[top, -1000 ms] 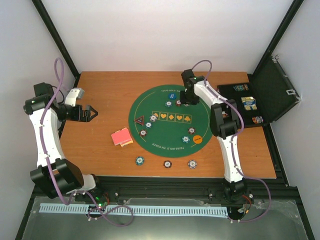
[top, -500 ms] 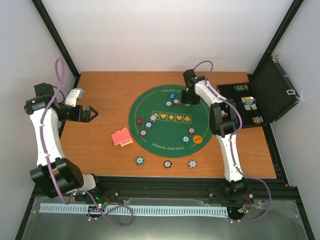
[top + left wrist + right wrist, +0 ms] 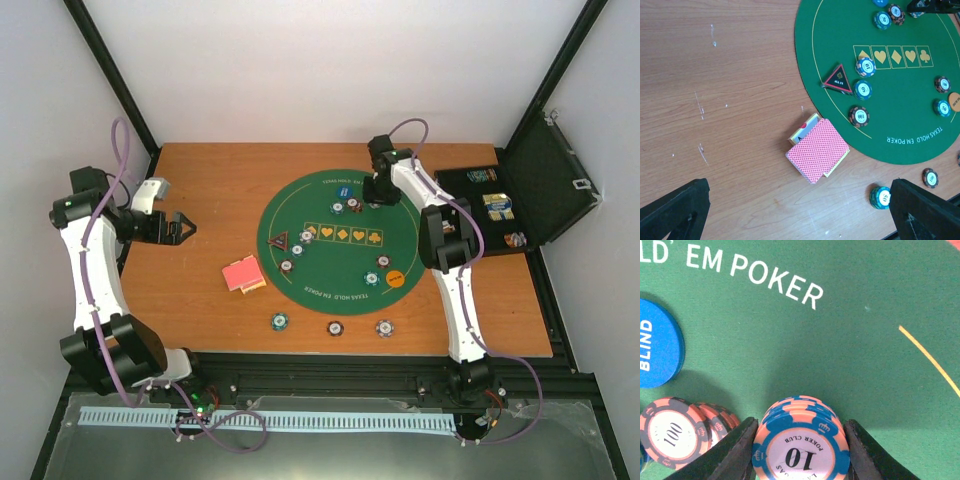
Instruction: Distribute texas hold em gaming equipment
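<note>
Wooden table point(image 3: 200, 180) under a green "TEXAS HOLD EM POKER" mat point(image 3: 340, 262).
Right gripper point(image 3: 800, 440) clamps a flat chip stack point(image 3: 801, 452) at bottom centre, its "10 POKER CLUB" label upside down, the "BLIND" button point(image 3: 655, 352) at left; left gripper point(image 3: 190, 227) gapes mid-left.

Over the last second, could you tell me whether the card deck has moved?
No. The card deck still lies in the same spot, just off the near-left edge of the green mat.
</note>
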